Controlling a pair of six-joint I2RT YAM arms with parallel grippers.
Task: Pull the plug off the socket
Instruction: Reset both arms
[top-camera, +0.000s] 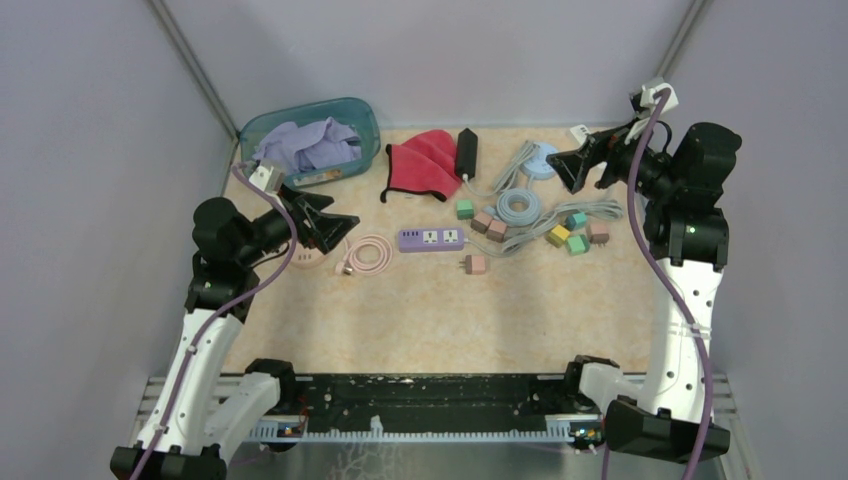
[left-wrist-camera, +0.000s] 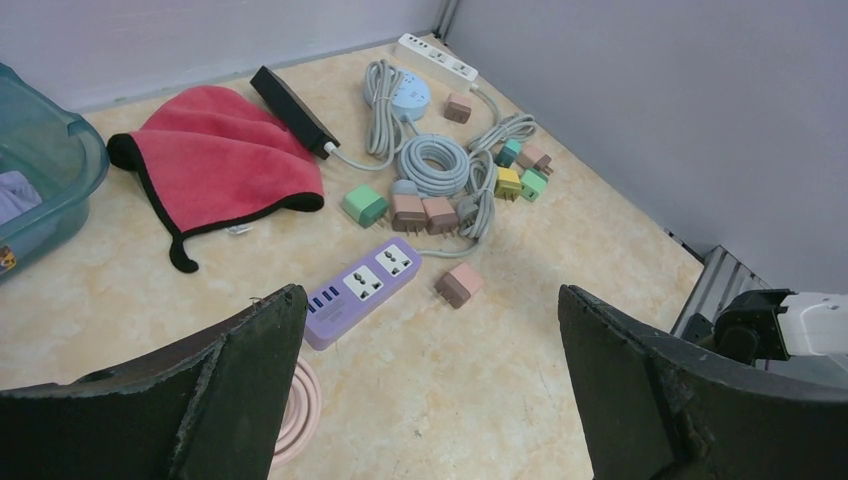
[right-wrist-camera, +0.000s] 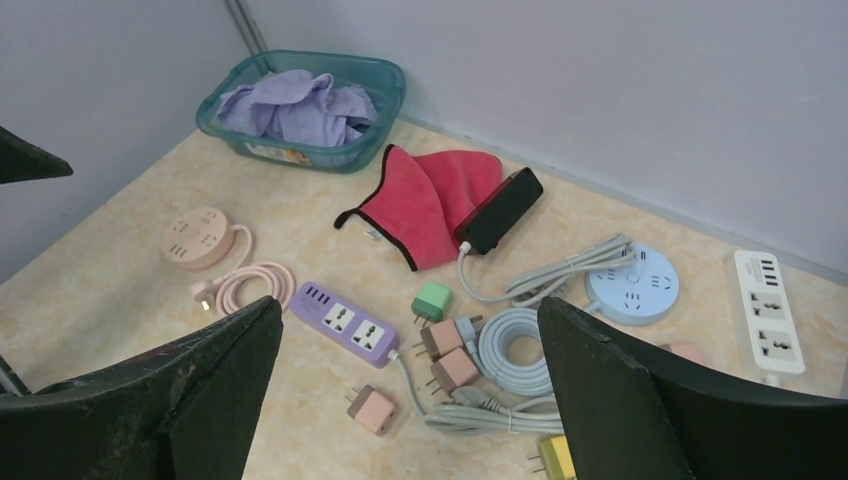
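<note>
A beige, marbled tabletop is closed in on three sides by plain lilac-grey walls, with both arms raised above it. At the back left corner stands a teal plastic basin holding a crumpled lavender cloth. Just right of it a red cloth lies flat, and a black power strip lies at its right edge. The purple power strip lies near the middle, both of its outlets bare, and a loose pink plug rests on the table just beside it. Further right, small green, pink and yellow plugs mix with a coiled grey cable. None of them sits in a socket. The left gripper and the right gripper both have their fingers spread wide and hold nothing.
</note>
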